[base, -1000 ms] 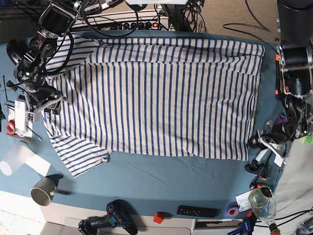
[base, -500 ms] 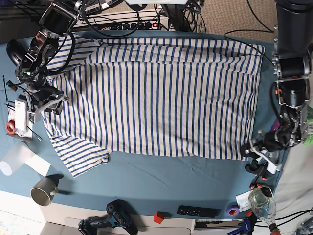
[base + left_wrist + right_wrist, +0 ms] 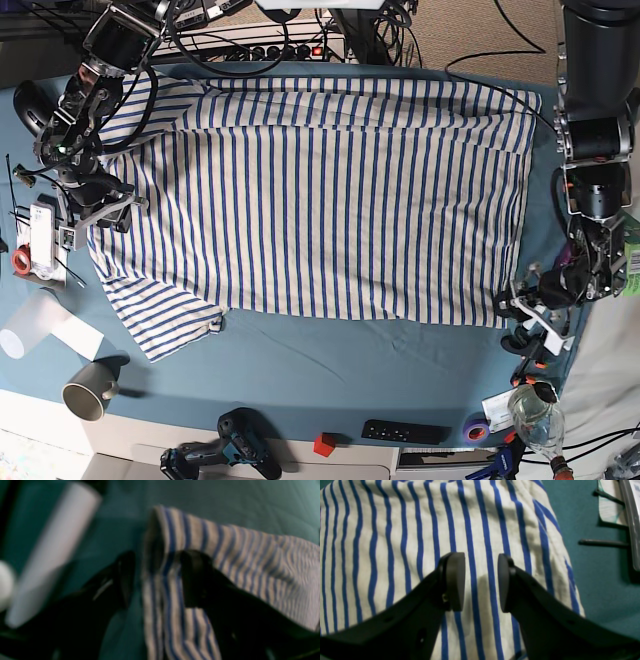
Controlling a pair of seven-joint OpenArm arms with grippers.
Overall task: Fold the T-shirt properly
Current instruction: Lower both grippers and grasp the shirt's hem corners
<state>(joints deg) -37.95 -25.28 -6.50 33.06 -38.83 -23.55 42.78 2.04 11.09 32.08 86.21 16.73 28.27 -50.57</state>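
- The T-shirt lay spread flat on the blue table cover, filling most of the surface. Collar end sat toward the side of my right arm, hem toward the side of my left arm.
- I saw one fold made: the far long side was folded in over the body with its sleeve, and only the near sleeve was still out. I judged the task begun, the near side and the cross folds left to do.
- My right gripper hovered over the striped cloth near the shoulder edge, jaws parted with nothing between them but a view of the fabric below. Not grasping.
- My left gripper was at the near hem corner. Its view was blurred, but the fingers stood apart on either side of a raised bit of the striped corner; I judged it set to pinch, not clamped yet.
- In the base view that same left gripper sat just at the hem corner, beside the clutter at the table's edge.
- Remaining, as I reckoned: close on both ends, lift, bring the near long side over, tuck its sleeve, then fold across.
- A white tube lay near the left gripper, clear of the cloth.
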